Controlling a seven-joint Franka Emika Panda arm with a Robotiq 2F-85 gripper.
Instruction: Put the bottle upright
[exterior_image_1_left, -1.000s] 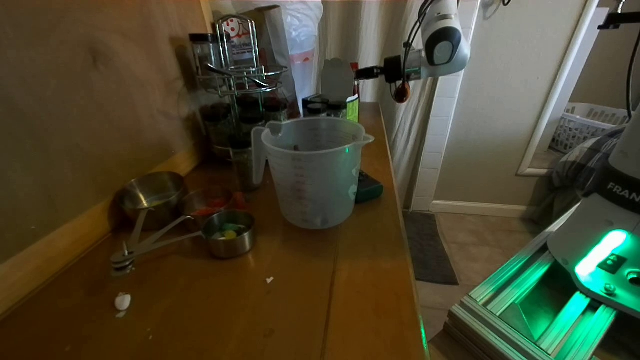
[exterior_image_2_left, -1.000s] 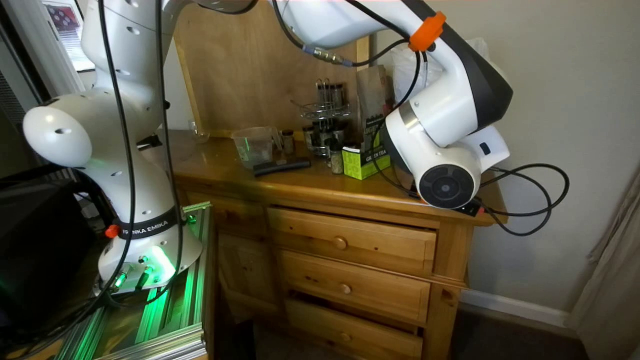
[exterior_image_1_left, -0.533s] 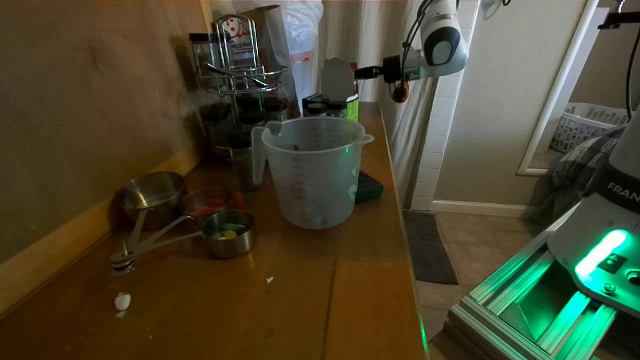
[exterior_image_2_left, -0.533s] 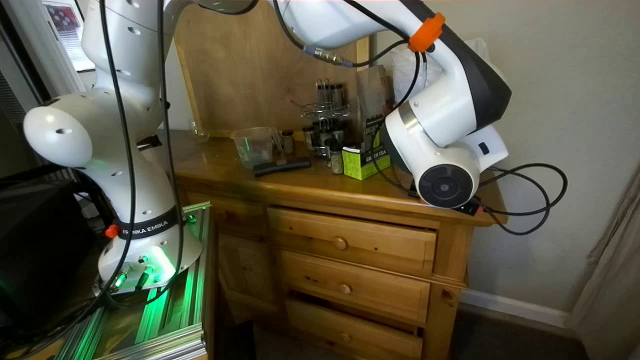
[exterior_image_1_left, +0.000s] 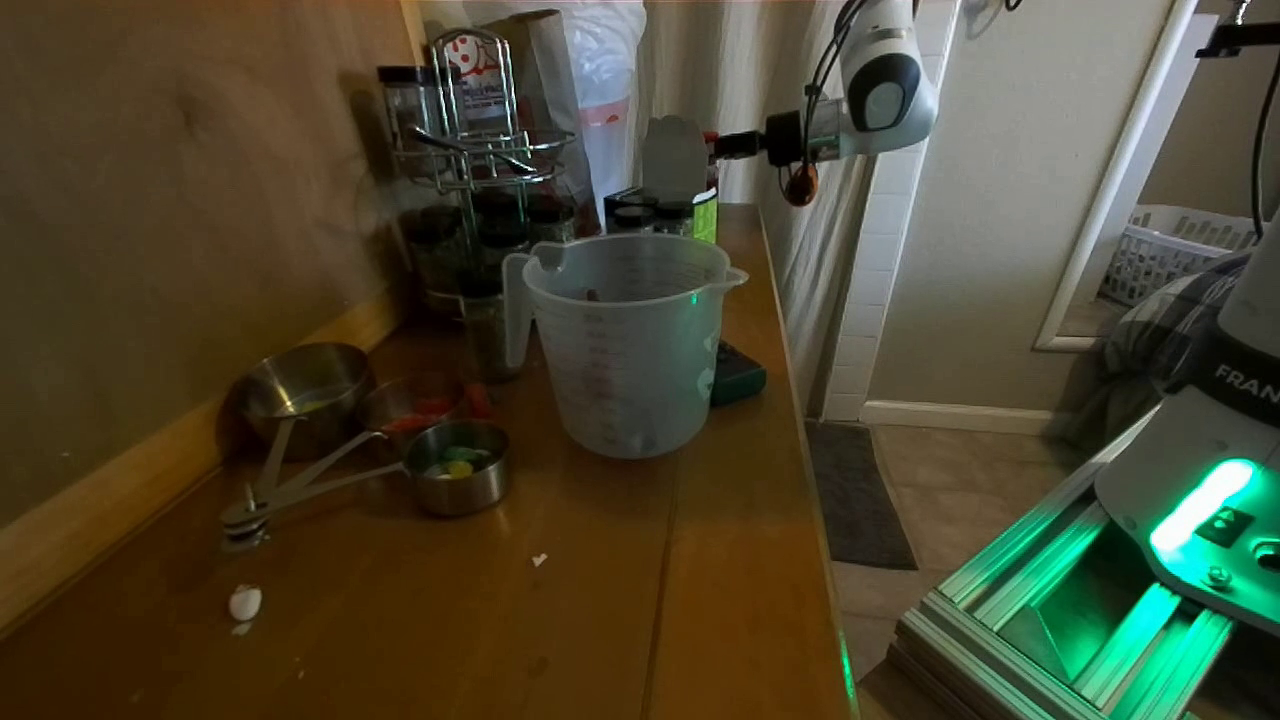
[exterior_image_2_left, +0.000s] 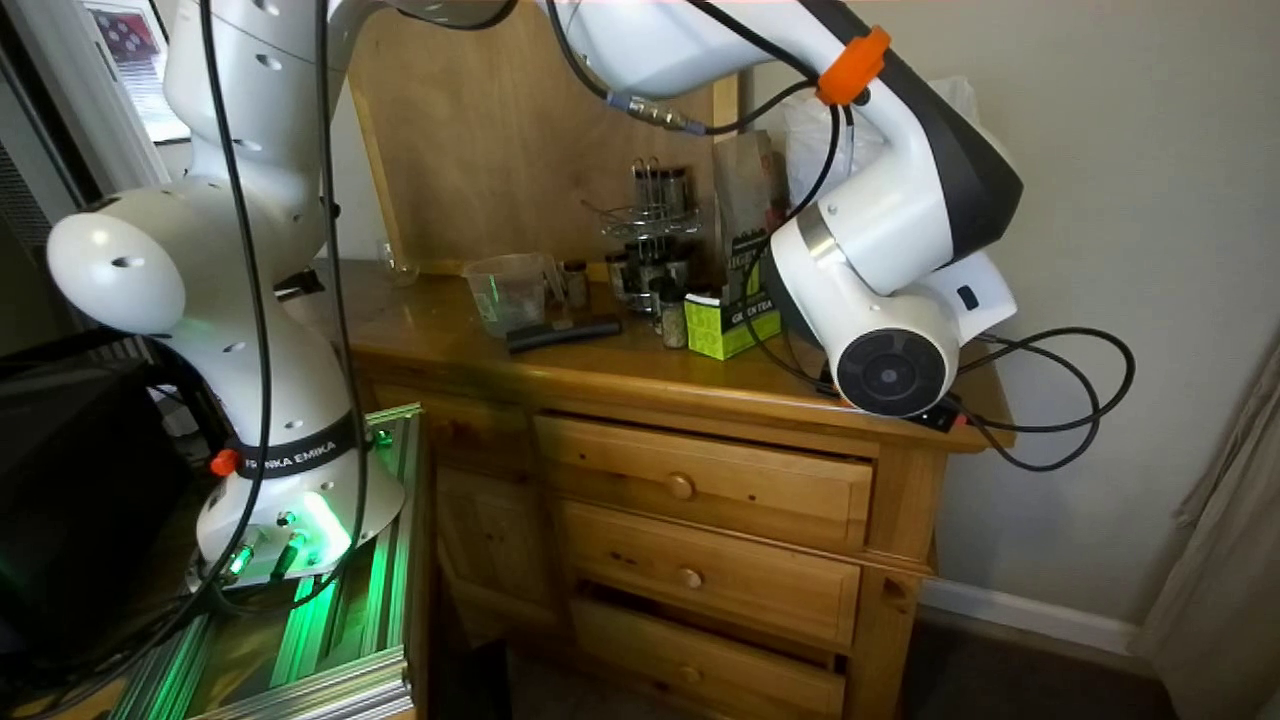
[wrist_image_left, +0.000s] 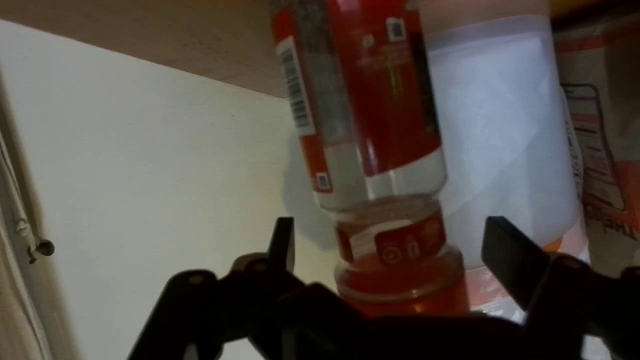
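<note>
The bottle (wrist_image_left: 375, 125), clear with a red label, stands on end on the wooden top in the wrist view, which is upside down. It leans slightly in that picture. My gripper (wrist_image_left: 390, 230) is open around it, with a gap between the bottle and each of its fingers (wrist_image_left: 507, 260). The bottle's end nearest the palm is hidden behind the gripper. In an exterior view only a thin red strip of the bottle (exterior_image_1_left: 712, 176) shows, just beyond the gripper (exterior_image_1_left: 722, 146). Elsewhere the arm hides both bottle and gripper.
A measuring jug (exterior_image_1_left: 640, 380) and metal measuring cups (exterior_image_1_left: 465, 490) occupy the wooden top. A wire spice rack (exterior_image_2_left: 650, 222), a green tea box (exterior_image_2_left: 708, 330) and a plastic bag (exterior_image_1_left: 610, 70) stand closer to the bottle. A dark long object (exterior_image_2_left: 565, 333) lies beside the jug.
My gripper's fingers have spread apart, and more of the red behind the fingertips shows. The arm has barely moved, and the things on the wooden top stay where they were.
</note>
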